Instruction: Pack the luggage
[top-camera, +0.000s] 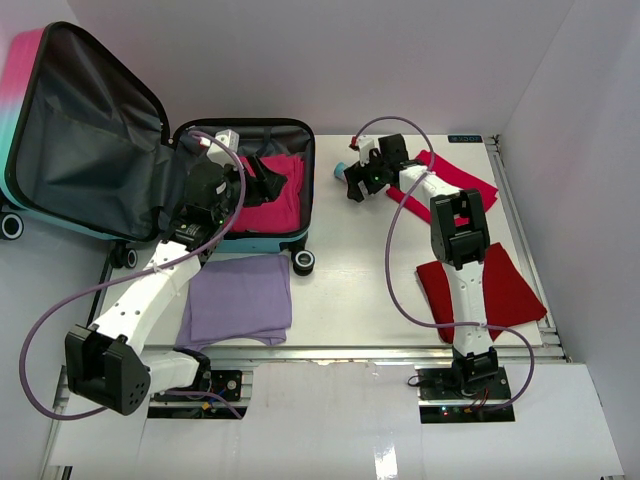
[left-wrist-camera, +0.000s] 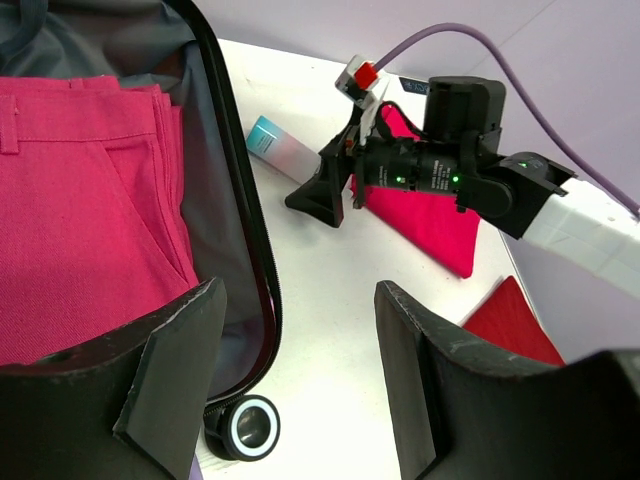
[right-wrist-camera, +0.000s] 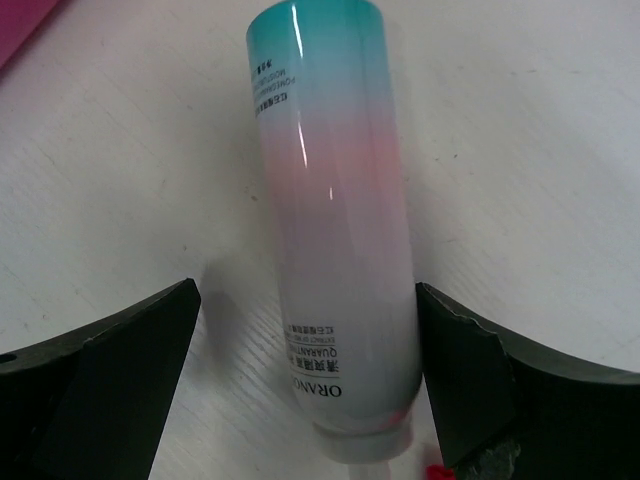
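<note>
The top camera looked down over the whole table (top-camera: 360, 290) from behind the arm bases. The left wrist camera faced across the luggage (left-wrist-camera: 240, 250) rim toward the tube (left-wrist-camera: 275, 143), upper middle, which the right wrist camera saw from close above.

1. The luggage (top-camera: 305, 180) is seen lying open at about 10 o'clock on the table (top-camera: 350, 300).
2. Its lid (top-camera: 90, 130) is tilted up toward 9 o'clock. The dark grey lining is exposed, and a pink-to-teal shell shows along the outer edge.
3. Its base (left-wrist-camera: 235, 200) is laid flat, and a folded pink garment (top-camera: 268, 205) is held inside.
4. Black wheels (top-camera: 303, 262) with pale rims are set at the 6 o'clock end.
</note>
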